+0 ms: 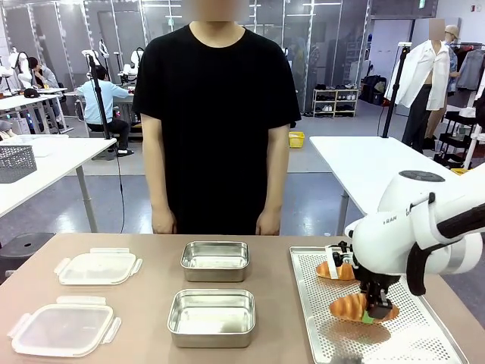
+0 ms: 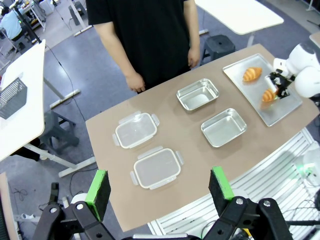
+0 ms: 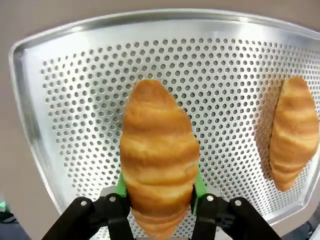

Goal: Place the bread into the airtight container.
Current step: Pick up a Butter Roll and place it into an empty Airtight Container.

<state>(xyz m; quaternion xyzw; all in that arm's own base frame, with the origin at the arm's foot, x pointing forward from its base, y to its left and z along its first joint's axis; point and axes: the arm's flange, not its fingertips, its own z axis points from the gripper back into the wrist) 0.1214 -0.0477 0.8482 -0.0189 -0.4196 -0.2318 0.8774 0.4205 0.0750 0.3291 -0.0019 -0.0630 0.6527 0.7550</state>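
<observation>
The right gripper point(image 3: 160, 186) is clasping the nearer croissant point(image 3: 159, 150) toward one end just above the perforated tray point(image 3: 75, 100), so it is needing only a gentle squeeze and a straight lift toward the nearer steel container point(image 1: 211, 317), while the left gripper point(image 2: 159, 185) is hovering with fingers spread.

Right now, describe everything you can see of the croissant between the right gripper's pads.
The croissant is golden-brown and glossy, with ridged bands across its crust and tapered ends, and it looks whole and undented. It is held just above the perforated metal tray, nearer the robot than the other croissant. The right gripper straddles it crosswise, with a green pad against each side. It has just left the tray.
</observation>
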